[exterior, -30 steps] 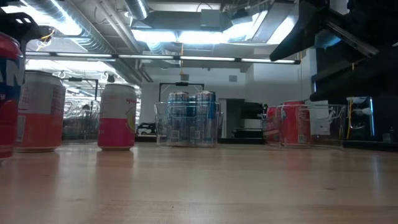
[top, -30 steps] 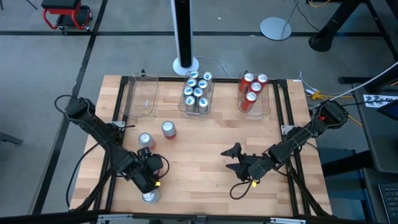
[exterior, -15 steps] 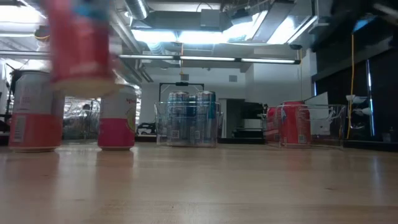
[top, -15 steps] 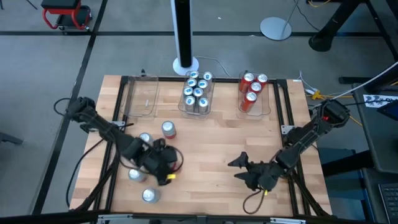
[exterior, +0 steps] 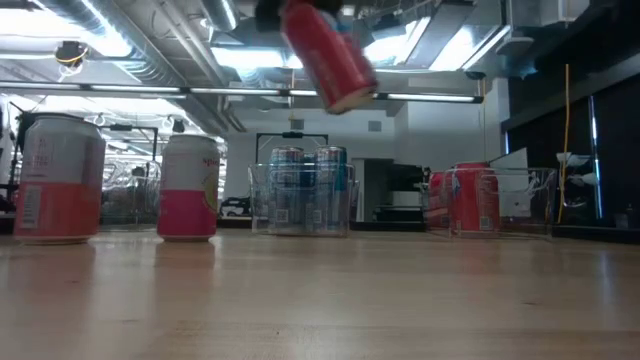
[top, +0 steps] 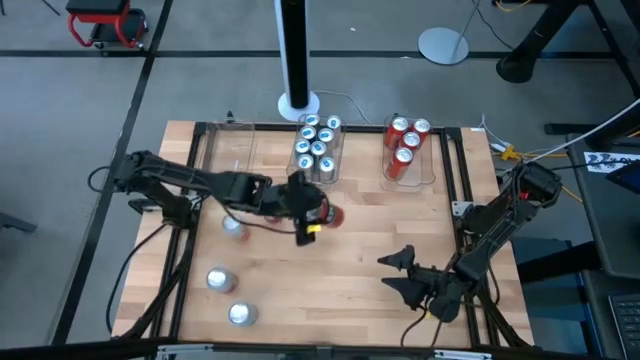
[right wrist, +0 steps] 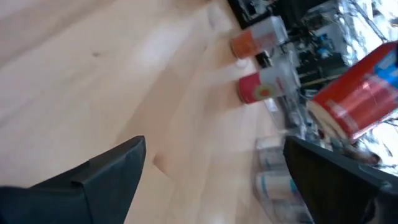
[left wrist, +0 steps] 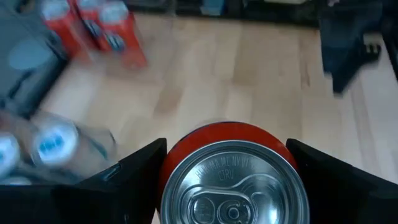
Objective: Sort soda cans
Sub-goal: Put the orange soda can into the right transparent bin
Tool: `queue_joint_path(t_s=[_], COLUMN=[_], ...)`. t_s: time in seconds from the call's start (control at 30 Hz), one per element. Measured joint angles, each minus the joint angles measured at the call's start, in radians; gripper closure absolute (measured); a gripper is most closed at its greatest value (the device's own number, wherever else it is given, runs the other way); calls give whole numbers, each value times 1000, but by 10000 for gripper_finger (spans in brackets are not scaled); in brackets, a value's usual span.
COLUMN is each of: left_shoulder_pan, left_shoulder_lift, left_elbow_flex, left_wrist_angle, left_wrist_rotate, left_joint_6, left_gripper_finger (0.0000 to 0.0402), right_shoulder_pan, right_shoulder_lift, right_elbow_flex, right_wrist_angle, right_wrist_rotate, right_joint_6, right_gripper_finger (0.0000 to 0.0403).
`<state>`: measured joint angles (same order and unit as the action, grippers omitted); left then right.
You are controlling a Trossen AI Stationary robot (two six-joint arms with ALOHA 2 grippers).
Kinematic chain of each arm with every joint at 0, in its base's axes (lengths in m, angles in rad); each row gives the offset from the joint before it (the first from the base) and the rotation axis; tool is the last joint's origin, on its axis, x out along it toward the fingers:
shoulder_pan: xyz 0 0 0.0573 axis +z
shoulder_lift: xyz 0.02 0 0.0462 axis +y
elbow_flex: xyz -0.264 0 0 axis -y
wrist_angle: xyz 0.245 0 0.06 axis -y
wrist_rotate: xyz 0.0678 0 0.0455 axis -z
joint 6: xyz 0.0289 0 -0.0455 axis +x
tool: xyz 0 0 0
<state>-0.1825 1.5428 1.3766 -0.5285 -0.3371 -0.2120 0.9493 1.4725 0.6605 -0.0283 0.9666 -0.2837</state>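
Observation:
My left gripper [top: 325, 213] hangs over the middle of the table, shut on a red soda can [exterior: 328, 55] held high above the wood. Three silver-topped soda cans [top: 218, 279] [top: 240, 314] [top: 232, 225] stand on their bases at the left. In the low view, a silver-and-orange can [exterior: 60, 180] and a silver-and-pink one [exterior: 188, 187] stand upright. Blue-and-white cans fill the middle bin [top: 316, 148], and red cans sit in the right bin [top: 408, 150]. My right gripper [top: 392, 272] is open near the right front corner, with nothing between its fingers. My left gripper pinches the red can's side wall just below its silver top [left wrist: 233, 134], one finger [left wrist: 134, 174] on each side. The fingers lie along the can, whose top faces back toward the wrist. The can is lifted clear and tilted, its base [exterior: 352, 98] lowest.
An empty clear bin [top: 228, 155] stands at the far left beside the two filled ones. A black frame rail [top: 455, 170] borders the wooden top. A white pole base [top: 297, 100] stands beyond the far edge. Bare wood lies between the two grippers.
My left gripper has swung from the near left corner up and toward the table's middle and far side, carrying the red can, which has tipped from upright to tilted. My right gripper has drifted toward the near right corner, still open.

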Motion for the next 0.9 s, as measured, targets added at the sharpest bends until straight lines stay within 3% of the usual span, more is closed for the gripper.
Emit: queue_joint_path(t_s=[0.17,0.33,0.73,0.9], left_shoulder_pan=[68,86,48,53], left_shoulder_lift=[58,171,423,465], left_elbow_flex=[1,14,202,212], left_wrist_angle=[103,130,-17,-11], left_wrist_rotate=[133,245,309,324], left_joint_6=[88,134,198,195], left_gripper_finger=[112,112,112,112], right_shoulder_pan=[-16,-28,-72,-178], right_shoulder_lift=[13,12,11,20], right_elbow_flex=[0,0,0,-1], right_wrist_angle=[-14,-54,-234,-246], right_wrist_rotate=[62,54,175,83], right_joint_6=[0,4,204,172], right_gripper_finger=[24,24,24,24])
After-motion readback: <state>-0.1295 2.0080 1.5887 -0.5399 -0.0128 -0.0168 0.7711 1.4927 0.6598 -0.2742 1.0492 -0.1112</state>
